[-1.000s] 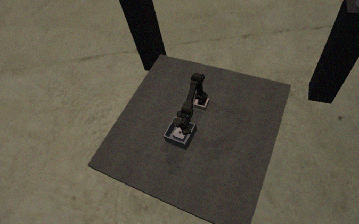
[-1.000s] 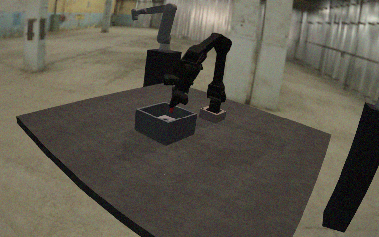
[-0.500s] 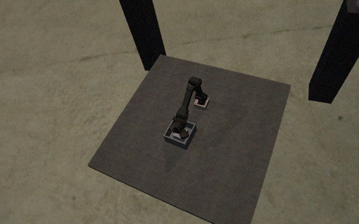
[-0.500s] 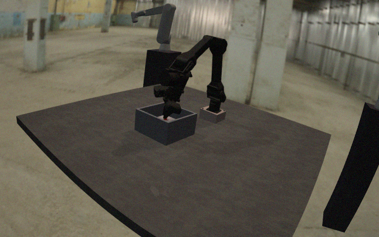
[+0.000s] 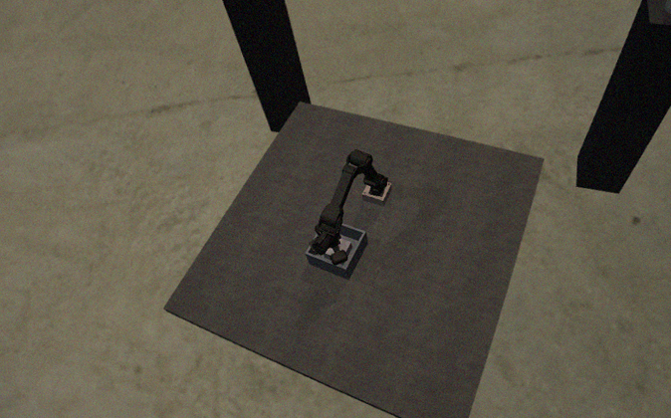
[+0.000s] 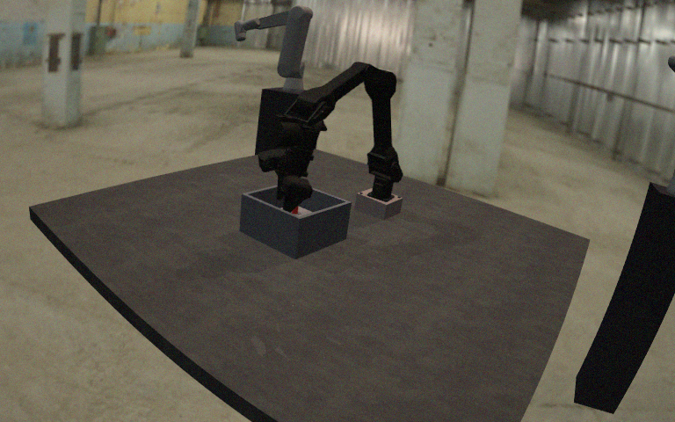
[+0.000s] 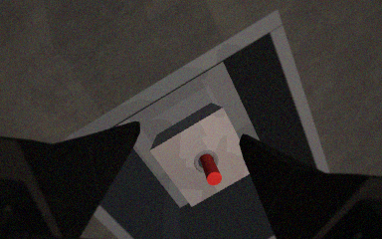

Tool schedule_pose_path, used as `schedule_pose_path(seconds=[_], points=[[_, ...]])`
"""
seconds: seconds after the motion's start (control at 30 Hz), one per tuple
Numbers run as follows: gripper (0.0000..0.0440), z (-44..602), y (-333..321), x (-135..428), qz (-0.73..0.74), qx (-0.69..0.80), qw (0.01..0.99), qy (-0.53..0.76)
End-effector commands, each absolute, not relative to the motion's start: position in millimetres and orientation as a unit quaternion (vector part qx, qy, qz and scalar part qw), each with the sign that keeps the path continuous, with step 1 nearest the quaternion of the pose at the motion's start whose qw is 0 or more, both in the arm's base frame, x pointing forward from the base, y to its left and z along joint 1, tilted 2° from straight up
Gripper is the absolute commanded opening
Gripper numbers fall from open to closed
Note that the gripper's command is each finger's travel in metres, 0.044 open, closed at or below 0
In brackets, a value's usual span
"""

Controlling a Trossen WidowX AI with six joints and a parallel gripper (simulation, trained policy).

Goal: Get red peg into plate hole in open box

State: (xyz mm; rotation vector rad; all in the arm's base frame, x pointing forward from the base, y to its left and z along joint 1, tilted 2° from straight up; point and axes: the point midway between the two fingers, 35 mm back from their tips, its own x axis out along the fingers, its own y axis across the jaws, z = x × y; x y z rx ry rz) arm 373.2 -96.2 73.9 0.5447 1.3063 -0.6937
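Observation:
The red peg stands in the hole of the pale plate, with its upper part sticking out above the plate. How deep it sits is not clear. The plate lies inside the open blue-grey box. My gripper is open wide and reaches down into the box. In the wrist view its fingertips are well apart, one on each side of the plate, and neither touches the peg. The peg is not made out in the top view.
The arm's base stands on a pale block behind the box, on the dark square table top. Black pedestals with grey arms stand beyond its edges. The box walls rise around the fingers.

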Motion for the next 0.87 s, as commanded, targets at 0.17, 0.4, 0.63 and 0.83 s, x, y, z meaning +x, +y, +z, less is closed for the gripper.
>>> schedule_pose_path(seconds=[0.17,0.4,0.63,0.83], points=[[0.0440,96.4,-84.2,413.3,-0.259,0.266,0.729,0.575],[0.0440,108.3,-77.3,431.3,-0.237,0.273,0.742,0.564],[0.0440,108.6,-77.0,431.9,-0.236,0.273,0.743,0.564],[0.0440,108.7,-77.0,432.0,-0.236,0.273,0.743,0.564]])
